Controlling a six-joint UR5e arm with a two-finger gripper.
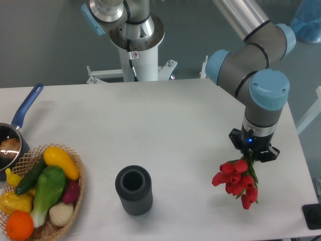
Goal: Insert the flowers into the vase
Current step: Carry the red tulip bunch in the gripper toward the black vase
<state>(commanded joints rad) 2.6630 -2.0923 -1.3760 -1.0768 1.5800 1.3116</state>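
Gripper [252, 154]: clenched on flowers [236, 181], buds hanging low at table's [175, 115] right side. Vase [134, 190]: upright, well apart to their left. Advice: turn stems downward, centre over mouth, lower slowly

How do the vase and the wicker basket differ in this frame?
The vase is a dark grey ribbed cylinder; the basket is light brown woven wicker. The vase stands near the table's front middle; the basket sits at the front left corner, partly cut off by the picture's edge. The vase's round mouth shows nothing inside; the basket is piled with toy vegetables and fruit. Both rest on the white table, mouths up.
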